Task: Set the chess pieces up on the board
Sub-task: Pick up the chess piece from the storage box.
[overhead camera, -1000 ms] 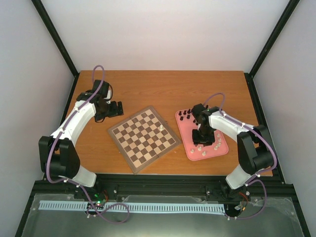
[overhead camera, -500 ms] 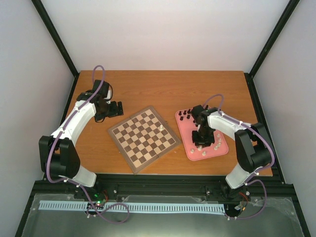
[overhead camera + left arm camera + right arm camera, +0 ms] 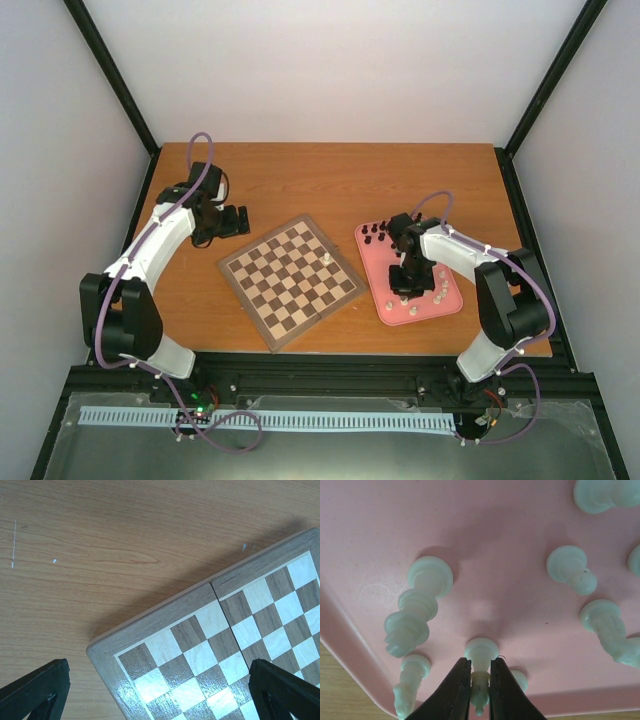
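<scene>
The wooden counter (image 3: 330,175) fills my overhead view. The left arm (image 3: 150,255) bends over its far left part and the right arm (image 3: 470,255) reaches in over the right. The board (image 3: 292,281) lies at mid-counter, turned diamond-wise. The pink tray (image 3: 375,265) sits just beside it on the right, not touching.

The left gripper (image 3: 240,220) hangs near the board's far-left side with its jaws spread wide and nothing between them. Its wrist camera gives me only one side of the board, with two bordered corners; the rest is cut off.

The right gripper (image 3: 480,672) is down over the near end of the tray. Its jaws are pressed onto the slim stem of a cream piece (image 3: 481,654), pinching it. I cannot tell whether that piece's base is on the tray floor.

Neighbours crowd the grasp. A taller cream figure (image 3: 415,610) stands just left, and a smaller one (image 3: 410,680) is at the lower left. Another (image 3: 520,679) is half hidden behind the right finger. More cream pieces (image 3: 570,570) lie to the right, some clipped by the frame edge.

The black pieces (image 3: 377,234) cluster at the tray's far end. A lone piece (image 3: 327,258), cream, stands on the board toward its right corner. From overhead the right arm covers the grasp, and every figure is too small for me to name its kind.
</scene>
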Robot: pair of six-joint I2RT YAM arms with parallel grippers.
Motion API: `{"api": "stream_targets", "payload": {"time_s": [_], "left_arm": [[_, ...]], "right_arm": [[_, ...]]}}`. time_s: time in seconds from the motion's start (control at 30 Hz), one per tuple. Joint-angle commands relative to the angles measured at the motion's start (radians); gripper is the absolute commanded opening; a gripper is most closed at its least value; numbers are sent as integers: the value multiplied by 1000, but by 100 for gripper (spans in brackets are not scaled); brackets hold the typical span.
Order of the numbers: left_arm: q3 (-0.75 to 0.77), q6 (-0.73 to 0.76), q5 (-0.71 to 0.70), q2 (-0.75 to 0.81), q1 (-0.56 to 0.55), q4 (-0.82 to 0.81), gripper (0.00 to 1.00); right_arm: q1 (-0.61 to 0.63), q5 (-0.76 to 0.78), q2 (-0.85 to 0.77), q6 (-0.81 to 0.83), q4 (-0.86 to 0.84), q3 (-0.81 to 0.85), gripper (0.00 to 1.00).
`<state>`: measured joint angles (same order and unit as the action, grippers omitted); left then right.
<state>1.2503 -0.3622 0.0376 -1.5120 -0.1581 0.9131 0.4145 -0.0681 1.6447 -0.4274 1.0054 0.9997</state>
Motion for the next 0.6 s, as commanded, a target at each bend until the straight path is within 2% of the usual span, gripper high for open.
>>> {"api": "stream_targets", "payload": {"time_s": [0.0,0.1,0.3,0.57], "left_arm": [[20,16,-7,-8,-3,-8,100],[20,15,-7,-7,-3,-7,100],[24,11,-2,-8,-3,-7,100],[25,8,2,3,-3,-5,100]], "right_arm": [[-8,3,-3,-2,15,2,8],[-8,8,-6,-1,25,12,3],[-7,37,-41,-2,102,80,3],[2,8,-57,12,213,277,3]]}}
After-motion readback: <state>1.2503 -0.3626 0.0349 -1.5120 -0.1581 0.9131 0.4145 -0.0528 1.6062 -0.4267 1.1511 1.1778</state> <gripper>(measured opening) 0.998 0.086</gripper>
